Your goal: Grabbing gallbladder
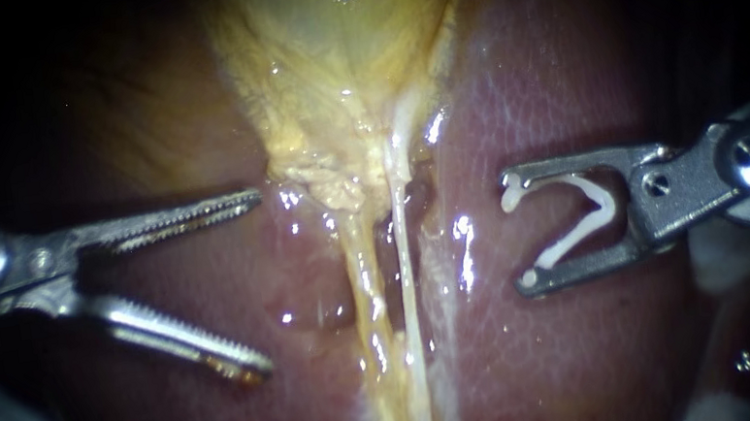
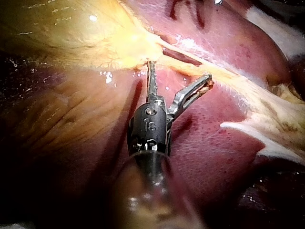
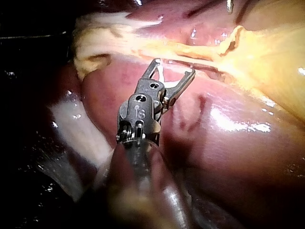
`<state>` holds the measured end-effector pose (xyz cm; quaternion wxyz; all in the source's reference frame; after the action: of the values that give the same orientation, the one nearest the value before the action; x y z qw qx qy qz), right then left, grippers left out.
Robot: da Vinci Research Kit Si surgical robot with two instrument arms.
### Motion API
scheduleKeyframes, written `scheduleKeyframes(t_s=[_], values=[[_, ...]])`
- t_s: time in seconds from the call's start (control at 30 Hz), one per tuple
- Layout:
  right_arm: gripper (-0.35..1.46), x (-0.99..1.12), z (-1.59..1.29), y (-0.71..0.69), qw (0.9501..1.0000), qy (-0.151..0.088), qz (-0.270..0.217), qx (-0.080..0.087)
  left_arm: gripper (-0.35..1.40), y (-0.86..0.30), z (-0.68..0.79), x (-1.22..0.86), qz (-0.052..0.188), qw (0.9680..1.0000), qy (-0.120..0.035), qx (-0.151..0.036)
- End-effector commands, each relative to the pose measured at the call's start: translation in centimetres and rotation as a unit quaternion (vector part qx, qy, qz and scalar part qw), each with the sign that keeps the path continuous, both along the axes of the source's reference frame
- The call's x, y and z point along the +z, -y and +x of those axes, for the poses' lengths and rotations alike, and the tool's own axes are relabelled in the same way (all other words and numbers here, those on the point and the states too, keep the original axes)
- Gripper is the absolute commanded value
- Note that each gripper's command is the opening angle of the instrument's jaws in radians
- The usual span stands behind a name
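Jaws of left instrument [image 1: 253,281] spread wide, gripping nothing; shaft level from left. Endoscope and left wrist views both show one jaw tip near the yellow fringe of gallbladder [image 1: 341,39], contact unclear. Gallbladder ahead, between both instruments. Right instrument [image 1: 517,232] opposite, jaws wide apart, cradling white clip [image 1: 605,204]. Liver [image 1: 526,101] beneath.

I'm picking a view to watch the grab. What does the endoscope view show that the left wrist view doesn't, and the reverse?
Only the endoscope view: the right instrument, with a white clip held between its jaws.

Only the left wrist view: a pale ragged tissue edge past the tubes.

Both: the left instrument, jaws open and holding nothing, with one tip near the narrow end of the yellow gallbladder; the tubes; the liver.
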<state>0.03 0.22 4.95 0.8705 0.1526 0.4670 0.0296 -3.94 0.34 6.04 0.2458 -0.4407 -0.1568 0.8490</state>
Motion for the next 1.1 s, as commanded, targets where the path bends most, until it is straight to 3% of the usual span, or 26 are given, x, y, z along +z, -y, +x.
scheduleKeyframes(t_s=[0.03, 0.3, 0.43, 0.57, 0.7, 0.93, 1.1], values=[[0.50, 0.00, 0.00, 0.00, 1.0000, 0.000, 0.000, 0.000, 1.16, 0.00, 0.00, 0.00, 0.000, 1.0000, 0.000, 0.000], [0.50, 0.00, 0.00, 0.00, 1.0000, 0.000, 0.000, 0.000, 1.14, -0.07, 0.02, -0.01, 0.002, 1.0000, 0.001, 0.001], [0.50, 0.00, 0.00, 0.00, 1.0000, 0.000, 0.000, 0.000, 1.09, -0.21, 0.03, -0.03, 0.005, 1.0000, -0.002, 0.000], [0.50, 0.00, 0.00, 0.00, 1.0000, 0.000, 0.000, 0.000, 1.08, -0.39, -0.01, 0.01, 0.010, 0.9998, -0.019, 0.002], [0.50, 0.00, 0.01, 0.00, 1.0000, 0.000, 0.000, 0.000, 1.03, -0.56, -0.09, 0.11, 0.023, 0.9989, -0.040, 0.008], [0.50, 0.00, 0.01, 0.00, 1.0000, 0.000, 0.000, 0.000, 0.89, -0.78, -0.32, 0.31, 0.030, 0.9978, -0.059, 0.011], [0.50, 0.00, 0.00, 0.00, 1.0000, 0.000, 0.000, 0.000, 0.79, -0.86, -0.46, 0.41, 0.032, 0.9972, -0.066, 0.012]])
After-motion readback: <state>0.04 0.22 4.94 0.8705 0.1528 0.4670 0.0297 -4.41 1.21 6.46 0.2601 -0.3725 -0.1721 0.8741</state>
